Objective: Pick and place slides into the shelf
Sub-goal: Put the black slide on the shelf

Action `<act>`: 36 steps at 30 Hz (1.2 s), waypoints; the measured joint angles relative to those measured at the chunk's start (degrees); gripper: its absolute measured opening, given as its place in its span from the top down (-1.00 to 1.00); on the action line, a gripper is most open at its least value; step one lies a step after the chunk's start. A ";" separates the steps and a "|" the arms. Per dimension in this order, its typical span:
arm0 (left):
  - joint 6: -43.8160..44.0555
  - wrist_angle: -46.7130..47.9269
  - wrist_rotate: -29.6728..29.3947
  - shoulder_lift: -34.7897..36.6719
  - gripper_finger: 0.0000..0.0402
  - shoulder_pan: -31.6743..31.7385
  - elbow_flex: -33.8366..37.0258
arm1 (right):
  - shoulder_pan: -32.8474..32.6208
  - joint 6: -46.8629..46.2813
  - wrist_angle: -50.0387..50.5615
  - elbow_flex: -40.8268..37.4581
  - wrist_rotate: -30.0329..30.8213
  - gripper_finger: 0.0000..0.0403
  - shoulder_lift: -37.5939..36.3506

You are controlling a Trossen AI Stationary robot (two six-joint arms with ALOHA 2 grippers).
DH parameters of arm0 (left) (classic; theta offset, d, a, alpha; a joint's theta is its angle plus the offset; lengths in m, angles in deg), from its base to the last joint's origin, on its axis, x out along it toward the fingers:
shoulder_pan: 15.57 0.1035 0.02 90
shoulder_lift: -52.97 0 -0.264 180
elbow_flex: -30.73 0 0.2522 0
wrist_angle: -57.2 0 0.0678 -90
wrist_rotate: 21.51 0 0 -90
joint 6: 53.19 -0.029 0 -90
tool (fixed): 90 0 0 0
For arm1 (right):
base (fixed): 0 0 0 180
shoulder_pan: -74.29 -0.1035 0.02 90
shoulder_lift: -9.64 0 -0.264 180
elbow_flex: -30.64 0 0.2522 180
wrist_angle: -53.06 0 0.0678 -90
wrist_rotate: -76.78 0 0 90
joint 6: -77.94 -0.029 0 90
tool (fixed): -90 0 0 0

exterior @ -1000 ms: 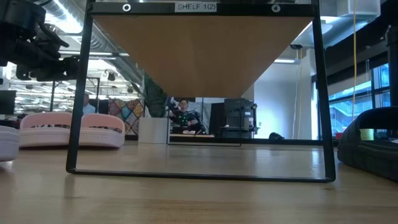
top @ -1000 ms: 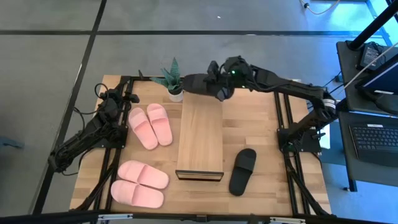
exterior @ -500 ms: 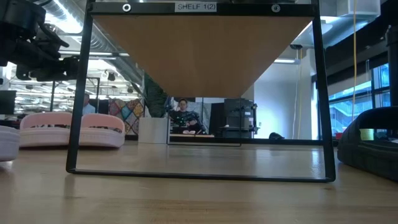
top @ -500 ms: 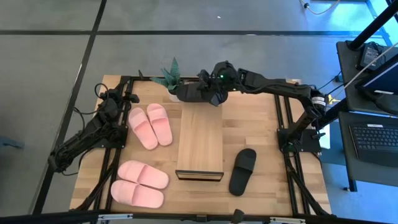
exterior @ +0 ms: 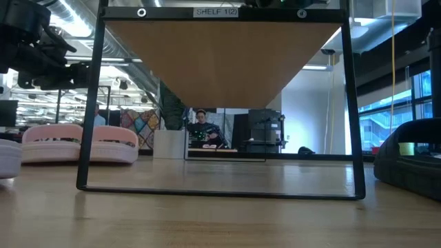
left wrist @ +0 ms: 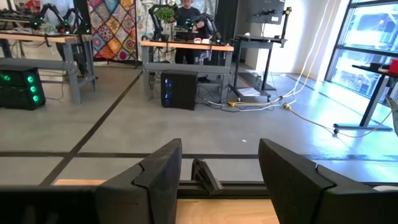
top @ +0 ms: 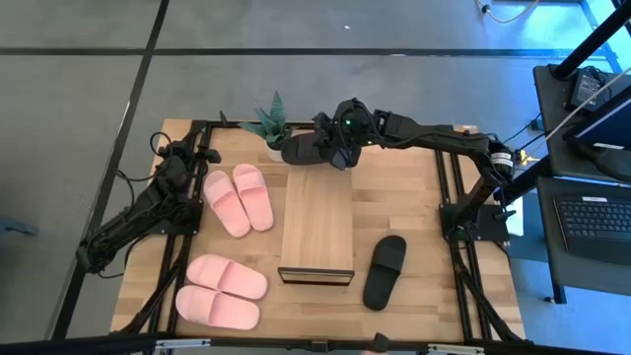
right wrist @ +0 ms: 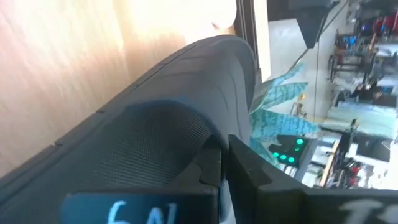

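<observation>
A: What did the high view show?
B: The right gripper (top: 335,150) was stretched over the far end of the shelf (top: 317,219), its fingers pinched on a black slide (top: 304,149) held just beside a potted plant (top: 273,125). The other black slide (top: 384,270) lay on the table (top: 414,187) to the shelf's right. One pink pair (top: 240,199) lay left of the shelf and another pink pair (top: 222,292) sat near the front left corner. The left gripper (top: 202,156) waited at the table's left edge, jaws spread and empty.

A: And the low view?
B: It looked through the shelf's dark frame (exterior: 90,103) under the plank; a pink slide (exterior: 79,142) rested on the table at the left, and a person stood in the room far behind.

A: The left wrist view?
B: The left fingers (left wrist: 155,174) stood apart with nothing between them, facing the open floor.

A: The right wrist view?
B: The black slide (right wrist: 155,124) filled it, clamped between the closed fingers (right wrist: 242,168), with the wood plank (right wrist: 74,56) behind it and the plant's leaves (right wrist: 280,118) alongside.
</observation>
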 joint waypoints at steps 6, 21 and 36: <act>0.00 -0.04 -0.02 0.02 -0.02 0.02 0.00 | -0.55 -0.57 0.03 0.00 0.51 0.94 -0.04; -0.01 -0.07 -0.17 0.00 -0.02 0.01 0.00 | -2.60 -4.12 0.08 0.00 6.32 0.94 -0.07; -0.02 -0.05 -0.23 0.02 -0.02 0.01 0.00 | -4.44 -4.05 -0.19 0.00 7.53 0.94 -1.72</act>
